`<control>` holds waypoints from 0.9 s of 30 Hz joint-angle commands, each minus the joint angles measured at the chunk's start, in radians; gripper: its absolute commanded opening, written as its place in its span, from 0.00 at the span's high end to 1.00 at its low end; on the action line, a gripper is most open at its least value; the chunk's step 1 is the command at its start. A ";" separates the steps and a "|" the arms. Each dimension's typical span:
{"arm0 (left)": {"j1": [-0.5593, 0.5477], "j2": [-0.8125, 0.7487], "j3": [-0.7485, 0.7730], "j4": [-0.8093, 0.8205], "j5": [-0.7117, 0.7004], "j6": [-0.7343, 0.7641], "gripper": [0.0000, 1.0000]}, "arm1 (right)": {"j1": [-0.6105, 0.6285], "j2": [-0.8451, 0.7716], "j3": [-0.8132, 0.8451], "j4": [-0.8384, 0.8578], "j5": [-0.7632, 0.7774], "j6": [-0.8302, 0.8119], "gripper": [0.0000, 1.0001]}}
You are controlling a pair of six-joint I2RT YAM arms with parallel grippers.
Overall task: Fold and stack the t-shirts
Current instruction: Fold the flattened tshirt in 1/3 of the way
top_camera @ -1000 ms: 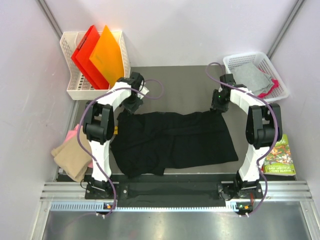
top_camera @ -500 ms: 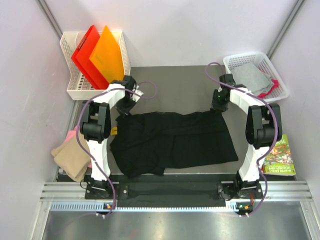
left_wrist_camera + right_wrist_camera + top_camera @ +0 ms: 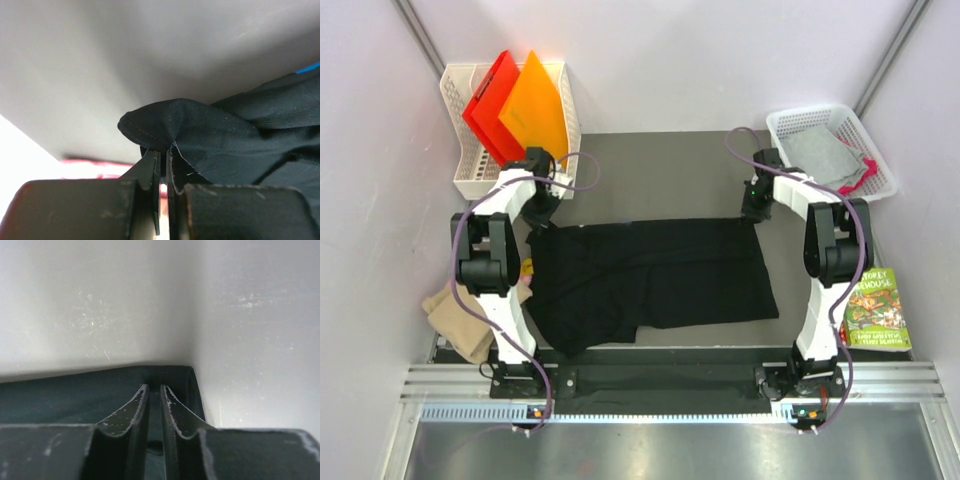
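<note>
- Seen from above, the black shirt (image 3: 650,280) lies spread on the grey mat (image 3: 660,165), soft and wrinkled. Its near left part is bunched, and no print shows.
- The left gripper (image 3: 542,215) is at the far left corner of the shirt and the right gripper (image 3: 752,208) at the far right corner. Both arms are bent sharply at the elbow, and their fingers are too small to make out here.
- A tan shirt (image 3: 460,320) lies crumpled at the near left, partly hidden by the left arm.
- Stiff red and orange folders (image 3: 515,115) stand in the left basket (image 3: 470,185). Grey cloth (image 3: 820,155) fills the right basket (image 3: 885,185). A book (image 3: 875,310) lies near right.
- In the left wrist view, the left gripper (image 3: 162,160) is clamped on a stitched fold of the black shirt (image 3: 225,140). A blue sliver (image 3: 310,67) is cut off at the right edge.
- In the right wrist view, the right gripper (image 3: 154,395) is pressed almost together on the corner of the black shirt (image 3: 75,395). The cloth looks blurred and dull green here.
</note>
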 commanded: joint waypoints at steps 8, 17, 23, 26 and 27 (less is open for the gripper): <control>0.031 -0.060 0.048 0.051 -0.074 0.049 1.00 | -0.024 0.115 0.116 -0.004 0.068 -0.020 0.92; -0.008 0.032 0.229 0.037 -0.054 0.030 0.74 | -0.113 0.101 0.219 -0.030 0.136 -0.020 0.94; -0.034 -0.010 0.258 -0.021 -0.082 0.038 0.13 | -0.095 0.026 0.239 -0.048 0.162 -0.040 0.61; -0.057 -0.107 0.189 -0.019 -0.080 0.057 0.06 | -0.066 -0.057 0.214 -0.049 0.169 -0.051 0.53; -0.066 -0.136 0.169 -0.027 -0.065 0.063 0.05 | -0.051 -0.106 0.199 -0.042 0.154 -0.052 0.52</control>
